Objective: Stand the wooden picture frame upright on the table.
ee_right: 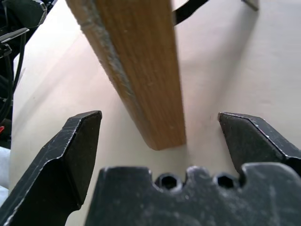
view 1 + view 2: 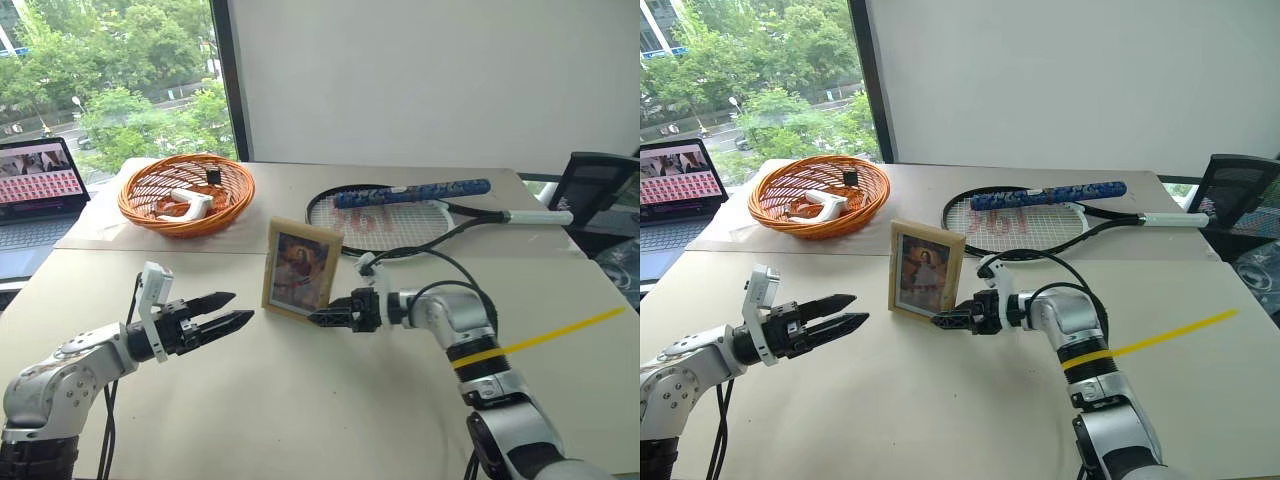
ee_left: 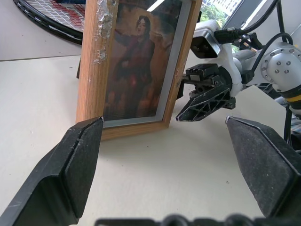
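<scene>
— What's around you?

— A big beige table point(image 2: 300, 400) with a seam across it, a white wall behind, and a window on the left looking out on green trees. At the far left edge sits an open laptop point(image 2: 38, 185), its screen lit with rows of small pictures.

— And on the table, going across?

— First an orange woven basket point(image 2: 186, 192) with a white object lying in it. Right of that, farther back, a racket point(image 2: 400, 220) lies flat, with a blue patterned handle point(image 2: 412, 193) resting across its strings. A yellow strap sticks out from my right arm over the table's right side, and a dark chair point(image 2: 595, 190) stands at the right edge.

— Where's the wooden picture frame point(image 2: 301, 268)?

— It stands upright near the middle of the table, just this side of the seam, its portrait facing me. Its bottom edge rests on the tabletop.

— Your claws?

— My left gripper point(image 2: 230, 310) hovers to the left of the frame, apart from it, fingers spread wide and pointing toward it. My right gripper point(image 2: 318, 317) sits at the frame's lower right corner. From its wrist view the frame's wooden edge point(image 1: 141, 70) stands between my two spread fingers point(image 1: 70, 155), and neither pad presses on the wood. So both claws are apart, clamped on nothing.
</scene>
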Controlling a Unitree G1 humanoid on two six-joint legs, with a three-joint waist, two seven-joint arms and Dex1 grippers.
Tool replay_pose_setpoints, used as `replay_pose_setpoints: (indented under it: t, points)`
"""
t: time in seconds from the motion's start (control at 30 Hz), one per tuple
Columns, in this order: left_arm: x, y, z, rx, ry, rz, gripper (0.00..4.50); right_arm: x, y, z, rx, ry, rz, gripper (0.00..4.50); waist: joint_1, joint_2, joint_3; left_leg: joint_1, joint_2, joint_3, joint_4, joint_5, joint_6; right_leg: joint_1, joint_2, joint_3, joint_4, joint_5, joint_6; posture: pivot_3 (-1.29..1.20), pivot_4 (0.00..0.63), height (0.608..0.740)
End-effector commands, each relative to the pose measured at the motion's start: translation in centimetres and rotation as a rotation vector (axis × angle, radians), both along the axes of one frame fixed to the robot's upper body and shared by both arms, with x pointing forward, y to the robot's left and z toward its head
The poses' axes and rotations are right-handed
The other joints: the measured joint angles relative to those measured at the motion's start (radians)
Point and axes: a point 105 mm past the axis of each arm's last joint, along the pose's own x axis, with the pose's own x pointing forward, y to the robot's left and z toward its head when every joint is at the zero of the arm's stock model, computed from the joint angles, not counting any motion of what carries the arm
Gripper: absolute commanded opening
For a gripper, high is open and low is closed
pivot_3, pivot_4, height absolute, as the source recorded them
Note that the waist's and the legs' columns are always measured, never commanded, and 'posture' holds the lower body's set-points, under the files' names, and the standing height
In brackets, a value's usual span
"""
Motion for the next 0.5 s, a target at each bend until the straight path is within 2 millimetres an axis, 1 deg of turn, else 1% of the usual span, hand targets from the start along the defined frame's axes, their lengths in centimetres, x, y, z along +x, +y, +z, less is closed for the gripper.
replay_pose_setpoints:
  t: [0.03,0.1,0.13,0.2,0.27,0.33,0.4,0.5]
  points:
    - [-0.3,0.8,1.2,0.008,-0.062,0.029,4.5,-0.9,-4.2,2.4,0.048,-0.101,-0.055,4.47,0.006,0.0,0.0,0.0,0.0,0.0,0.0,0.0,0.0,0.0,0.0,0.0,-0.001,0.0,0.0,0.0,0.15,0.725]
    - [-0.5,1.7,1.0,0.02,-0.071,0.075,4.5,-2.1,-6.2,3.4,0.063,-0.215,-0.058,4.47,0.012,0.0,0.0,-0.002,0.0,0.0,-0.001,0.0,0.0,-0.001,0.0,0.0,-0.002,0.0,0.0,0.0,0.15,0.725]
    - [-0.6,1.9,0.9,0.024,-0.075,0.09,4.5,-2.5,-6.6,3.6,0.062,-0.255,-0.058,4.47,0.013,0.0,0.0,-0.002,0.0,0.0,-0.001,-0.001,0.001,-0.001,0.0,0.0,-0.002,-0.001,0.0,0.0,0.15,0.725]
    - [-0.3,3.1,0.2,0.101,-0.11,0.189,4.5,-3.3,-8.3,4.4,0.036,-0.446,-0.104,4.47,0.007,0.0,0.0,-0.002,0.0,0.0,-0.002,-0.001,0.001,-0.003,0.0,0.0,-0.001,-0.002,-0.001,0.0,0.15,0.725]
    - [0.3,4.5,-0.8,0.219,-0.187,0.319,4.5,-4.3,-10.1,4.2,-0.046,-0.599,-0.15,4.47,0.001,0.0,0.0,-0.001,0.0,0.0,-0.003,-0.001,0.001,-0.003,0.0,0.0,-0.001,-0.002,-0.001,0.0,0.15,0.725]
    - [0.2,5.0,-2.1,0.323,-0.213,0.359,4.5,-5.0,-11.3,3.7,-0.062,-0.628,-0.214,4.47,0.0,0.0,0.0,0.0,0.0,0.0,-0.003,-0.001,0.001,0.0,0.0,0.0,-0.002,-0.002,-0.001,0.0,0.15,0.725]
    - [0.0,5.1,-3.4,0.395,-0.238,0.373,4.5,-5.3,-12.0,3.5,-0.071,-0.663,-0.293,4.47,-0.001,0.0,0.0,0.0,0.0,0.0,0.0,-0.001,0.001,0.001,-0.001,0.0,-0.003,-0.002,-0.001,0.0,0.15,0.725]
    - [-0.2,4.7,-4.5,0.431,-0.261,0.364,4.5,-5.9,-12.3,3.0,-0.088,-0.684,-0.358,4.47,-0.002,0.0,0.0,0.001,0.0,0.0,0.001,-0.001,0.001,0.001,-0.001,0.0,-0.002,-0.002,-0.001,0.0,0.15,0.725]
